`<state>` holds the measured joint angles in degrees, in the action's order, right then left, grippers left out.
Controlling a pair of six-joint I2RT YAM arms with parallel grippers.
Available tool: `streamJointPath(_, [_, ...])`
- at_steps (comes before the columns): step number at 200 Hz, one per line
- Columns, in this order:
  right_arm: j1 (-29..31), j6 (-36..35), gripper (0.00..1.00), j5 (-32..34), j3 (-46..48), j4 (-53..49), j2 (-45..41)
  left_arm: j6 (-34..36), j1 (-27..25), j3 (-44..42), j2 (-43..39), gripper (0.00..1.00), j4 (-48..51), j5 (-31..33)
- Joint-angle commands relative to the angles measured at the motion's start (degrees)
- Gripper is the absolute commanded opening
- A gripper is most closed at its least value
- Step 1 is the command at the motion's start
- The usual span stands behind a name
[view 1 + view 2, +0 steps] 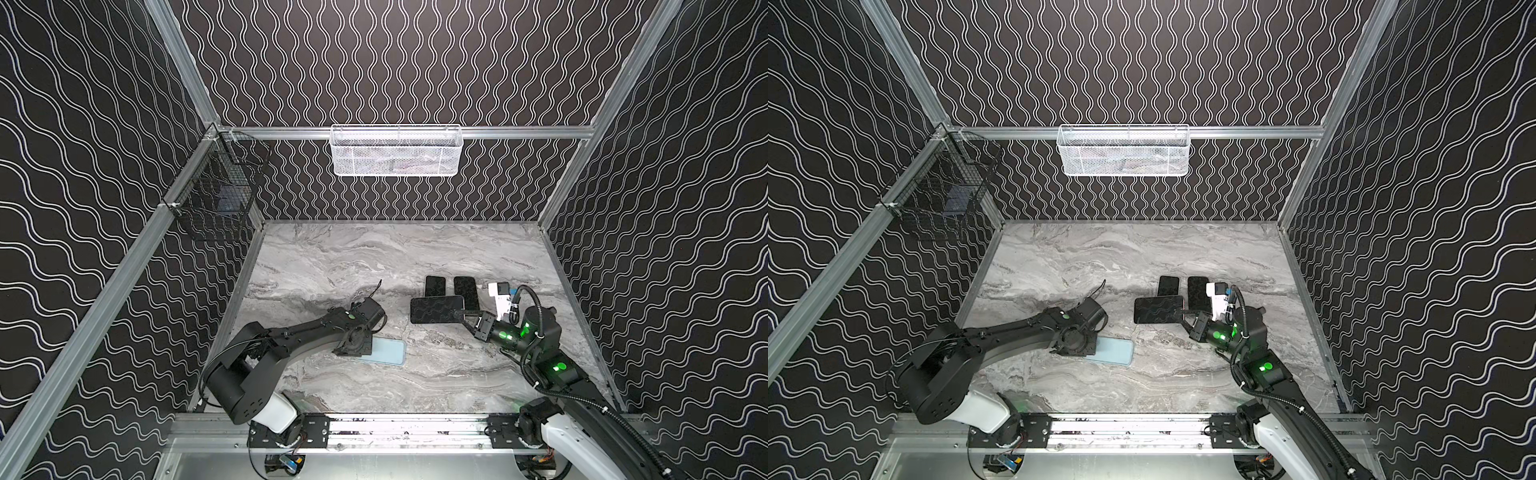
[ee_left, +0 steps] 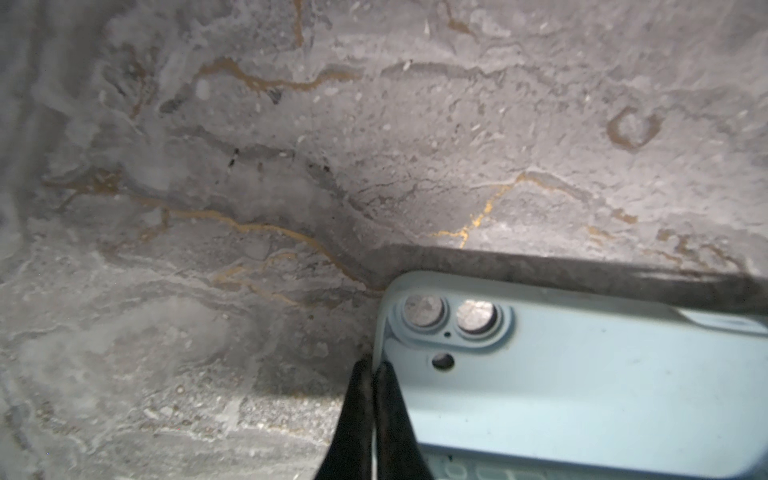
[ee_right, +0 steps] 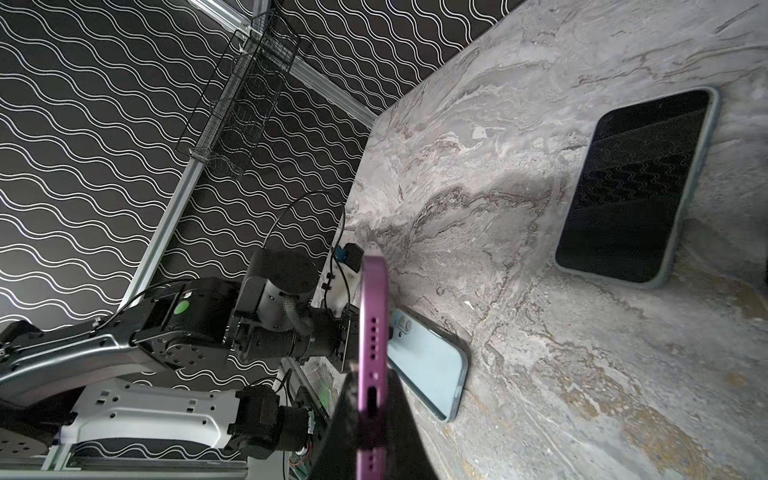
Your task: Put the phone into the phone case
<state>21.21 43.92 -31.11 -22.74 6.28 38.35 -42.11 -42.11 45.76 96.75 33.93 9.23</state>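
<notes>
**A:** Nearest first. Where's the case?

**B:** The pale blue phone case (image 1: 388,351) lies flat on the bench (image 1: 332,266). Its long axis runs 9 to 3 o'clock in both top views. The left fingers (image 2: 358,399) are clenched on its 9 o'clock end wall, right beside the camera holes.

**A:** And the phone?

**B:** Just beyond, toward 2 o'clock from the case. The right fingers (image 3: 411,436) grasp the purple-edged phone (image 1: 436,309) by its 3 o'clock end, the charging-port end, with the screen up. It looks to be clear of the bench, though I can't tell how high.

**A:** How do the two axes compare?

**B:** They're nearly parallel. The phone's free end points to 9, the same way as the case's camera end, so I'd judge no turn is needed. The move would be to carry it toward 8 o'clock, then lower it in. The right arm would do the carrying, and the left only pins the case.

**A:** Anything farther back?

**B:** A second phone (image 1: 435,286) and a third phone (image 1: 464,287) lie side by side, close behind the held one at 12 o'clock.
</notes>
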Motion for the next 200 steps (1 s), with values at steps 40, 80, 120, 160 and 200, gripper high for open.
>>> streamJointPath(40, [-1.74, -0.68, 0.00, -1.35, 2.20, 0.32, -2.40, -4.95, -0.12, 3.68, 1.15, 0.01, -3.00, -6.36])
streamJointPath(80, [-2.23, -0.77, 0.00, -1.58, 4.13, -0.47, -3.92, -5.74, -1.48, 7.75, 3.34, 0.01, -2.15, -6.49])
streamJointPath(120, [-2.23, -0.57, 0.00, -1.70, 6.01, -0.83, -5.15, -6.75, -2.89, 9.92, 6.95, 0.02, -3.19, -7.32])
streamJointPath(160, [-2.26, -0.40, 0.00, -3.20, 7.77, -0.24, -4.36, -7.24, -4.12, 11.45, 8.50, 0.09, -2.86, -7.11])
streamJointPath(200, [-2.23, -0.61, 0.00, -4.04, 8.50, 0.39, -2.99, -7.56, -4.19, 11.90, 7.04, 0.36, -1.48, -6.15])
